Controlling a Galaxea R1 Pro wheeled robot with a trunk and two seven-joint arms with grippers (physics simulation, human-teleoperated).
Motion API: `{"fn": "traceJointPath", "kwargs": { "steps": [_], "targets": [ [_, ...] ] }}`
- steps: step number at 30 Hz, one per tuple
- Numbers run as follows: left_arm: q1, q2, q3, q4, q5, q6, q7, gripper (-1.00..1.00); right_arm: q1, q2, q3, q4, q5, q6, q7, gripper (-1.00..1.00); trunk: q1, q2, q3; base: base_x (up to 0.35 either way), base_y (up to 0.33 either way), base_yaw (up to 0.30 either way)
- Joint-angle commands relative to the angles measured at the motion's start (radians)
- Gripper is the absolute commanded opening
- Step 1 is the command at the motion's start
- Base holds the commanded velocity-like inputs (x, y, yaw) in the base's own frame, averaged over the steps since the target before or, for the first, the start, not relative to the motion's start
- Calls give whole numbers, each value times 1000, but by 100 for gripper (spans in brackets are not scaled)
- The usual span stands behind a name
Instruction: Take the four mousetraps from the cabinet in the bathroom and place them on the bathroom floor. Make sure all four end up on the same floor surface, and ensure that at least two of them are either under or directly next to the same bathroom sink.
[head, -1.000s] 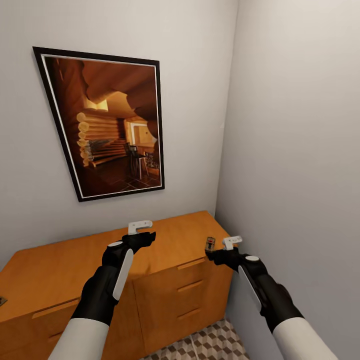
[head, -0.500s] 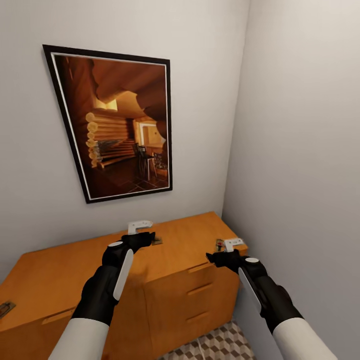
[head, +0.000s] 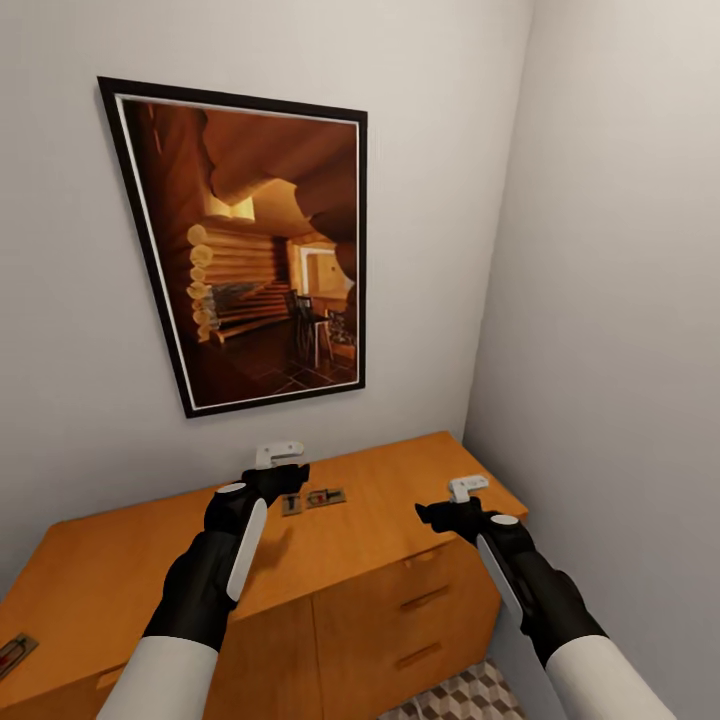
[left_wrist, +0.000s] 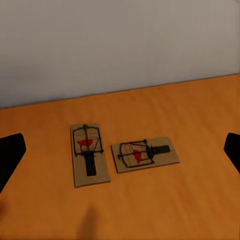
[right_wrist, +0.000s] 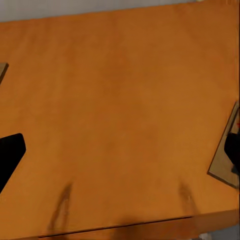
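Both tools hover spread wide and empty over the cabinet (head: 330, 560), the left tool (head: 279, 456) just before two mousetraps (left_wrist: 89, 155) lying side by side, probably to pick one, the right tool (head: 467, 488) beside another (right_wrist: 227, 162).

2 arms: white upper sleeves, black forearms with white side panels, black claw fingers (head: 279, 453).

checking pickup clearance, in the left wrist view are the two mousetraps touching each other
No, the two mousetraps lie side by side on the cabinet top with a strip of bare wood between them.
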Motion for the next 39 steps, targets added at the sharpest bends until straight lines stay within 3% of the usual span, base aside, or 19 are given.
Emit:
{"fn": "traceJointPath", "kwargs": {
  "steps": [1,6,14,39],
  "targets": [
    [0,0,-1,-1,5,4,6,100,0,-1,2,-1,-6,0,-7,100,0,-1,0,30,23,0],
    [0,0,-1,-1,5,4,6,100,0,-4,1,-2,-3,-44,-63,100,0,-1,0,16,12,0],
    [0,0,-1,0,5,3,6,100,0,-6,3,0,-4,-94,-208,100,0,-1,0,3,3,0],
    [0,0,-1,0,5,3,6,100,0,-5,4,0,-12,-78,-232,100,0,-1,0,66,-30,0]
  ]
}}
